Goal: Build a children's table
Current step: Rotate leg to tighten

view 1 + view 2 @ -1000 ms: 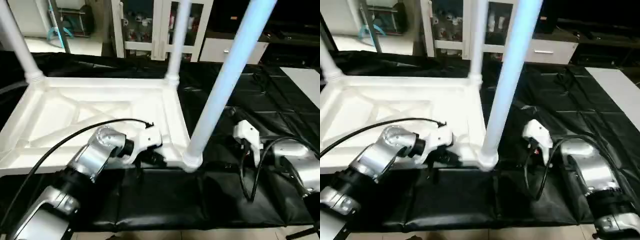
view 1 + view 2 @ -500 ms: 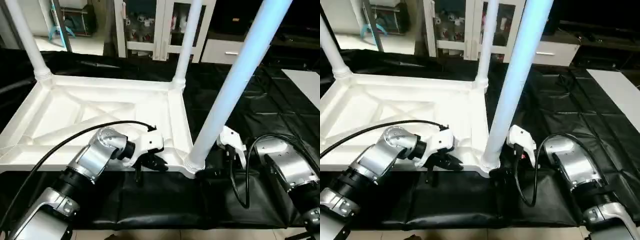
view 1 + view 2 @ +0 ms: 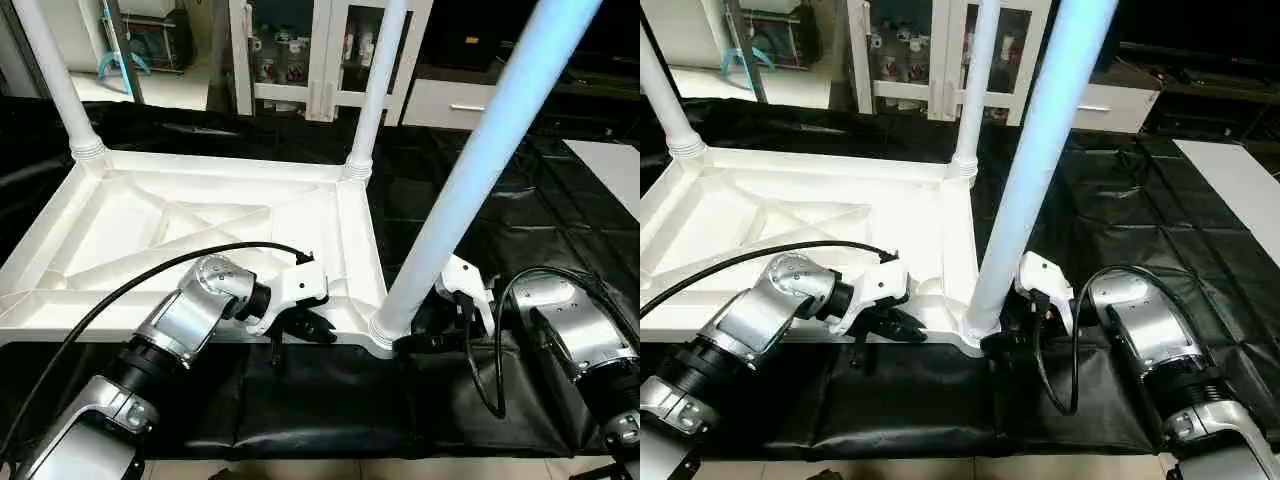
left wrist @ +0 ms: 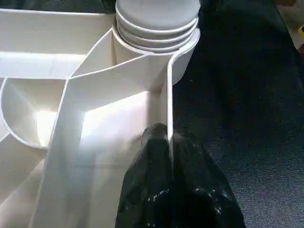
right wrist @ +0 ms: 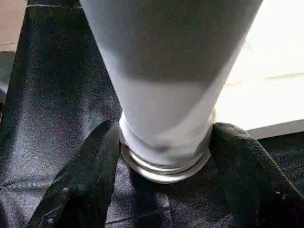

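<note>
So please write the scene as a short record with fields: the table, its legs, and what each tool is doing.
top: white top lies underside up on the black cloth
legs: three legs stand up from corners, the near leg at the near right corner
left tool: left tool shut on the top's near rim, beside the near leg's socket
right tool: right tool has one finger on each side of the near leg's base; contact unclear

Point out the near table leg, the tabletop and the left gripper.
near table leg [image 3: 470,180], left eye view, middle of the tube.
tabletop [image 3: 130,225], left eye view, ribbed underside.
left gripper [image 4: 170,142], left wrist view, fingertips at the tabletop's rim.
</note>
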### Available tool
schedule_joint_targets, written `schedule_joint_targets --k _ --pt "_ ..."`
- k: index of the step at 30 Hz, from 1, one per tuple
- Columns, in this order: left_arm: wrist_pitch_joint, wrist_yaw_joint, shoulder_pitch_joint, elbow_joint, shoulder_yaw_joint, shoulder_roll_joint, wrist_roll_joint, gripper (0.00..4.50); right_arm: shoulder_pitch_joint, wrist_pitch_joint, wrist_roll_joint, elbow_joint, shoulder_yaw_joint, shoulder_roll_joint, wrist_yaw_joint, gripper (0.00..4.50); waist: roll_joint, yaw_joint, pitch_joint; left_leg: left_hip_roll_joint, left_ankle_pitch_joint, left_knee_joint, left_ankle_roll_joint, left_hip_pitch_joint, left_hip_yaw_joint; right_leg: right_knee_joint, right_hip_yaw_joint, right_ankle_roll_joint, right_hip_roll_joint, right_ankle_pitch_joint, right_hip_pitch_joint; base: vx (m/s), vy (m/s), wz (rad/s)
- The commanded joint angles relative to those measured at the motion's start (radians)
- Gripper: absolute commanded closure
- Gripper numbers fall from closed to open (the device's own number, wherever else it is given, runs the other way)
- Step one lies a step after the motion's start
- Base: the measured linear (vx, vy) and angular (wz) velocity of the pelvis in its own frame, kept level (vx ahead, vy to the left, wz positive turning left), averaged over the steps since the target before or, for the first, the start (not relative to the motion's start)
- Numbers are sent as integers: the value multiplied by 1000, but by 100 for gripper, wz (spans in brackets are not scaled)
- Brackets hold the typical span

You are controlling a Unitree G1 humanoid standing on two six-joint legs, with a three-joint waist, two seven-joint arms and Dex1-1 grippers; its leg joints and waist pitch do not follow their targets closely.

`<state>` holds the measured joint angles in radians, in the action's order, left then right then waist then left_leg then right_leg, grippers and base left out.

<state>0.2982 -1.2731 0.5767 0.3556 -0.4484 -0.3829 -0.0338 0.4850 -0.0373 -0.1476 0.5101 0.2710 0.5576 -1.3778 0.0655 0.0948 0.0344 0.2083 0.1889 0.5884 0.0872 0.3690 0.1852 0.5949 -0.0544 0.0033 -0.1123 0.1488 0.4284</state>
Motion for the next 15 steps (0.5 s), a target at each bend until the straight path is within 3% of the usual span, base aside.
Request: schedule_joint_targets --k 1,6,8,10,12,15 --pt "6 -38 -21 -10 -52 16 2 450 5 12 10 7 11 -6 -22 183 3 -4 -58 17 205 -67 -67 -9 4 -54 23 -220 -18 206 -57 0 0 0" --pt "31 15 -17 1 -39 47 -2 450 -3 -14 1 38 -25 -59 83 185 1 -7 -56 17 225 -70 -57 -9 3 -57 23 -216 -18 228 -57 0 0 0" --pt "70 74 -6 22 -23 77 -10 450 6 -39 11 78 -52 -96 192 185 1 -13 -49 18 271 -77 -40 -9 1 -65 21 -200 -18 303 -54 0 0 0" --pt "79 153 11 60 -3 114 -24 450 16 -75 27 118 -75 -128 307 185 4 -23 -45 13 357 -80 -2 -14 -7 -82 18 -146 -21 461 -52 0 0 0" --pt "91 210 24 86 17 143 -27 450 18 -99 24 133 -91 -152 362 186 4 -34 -46 11 390 -82 11 -14 -14 -90 13 -111 -21 520 -52 0 0 0" --pt "143 356 64 148 64 214 -38 450 19 -129 32 154 -125 -220 520 186 4 -51 -44 6 423 -79 10 -18 -18 -102 8 -85 -19 579 -43 0 0 0"
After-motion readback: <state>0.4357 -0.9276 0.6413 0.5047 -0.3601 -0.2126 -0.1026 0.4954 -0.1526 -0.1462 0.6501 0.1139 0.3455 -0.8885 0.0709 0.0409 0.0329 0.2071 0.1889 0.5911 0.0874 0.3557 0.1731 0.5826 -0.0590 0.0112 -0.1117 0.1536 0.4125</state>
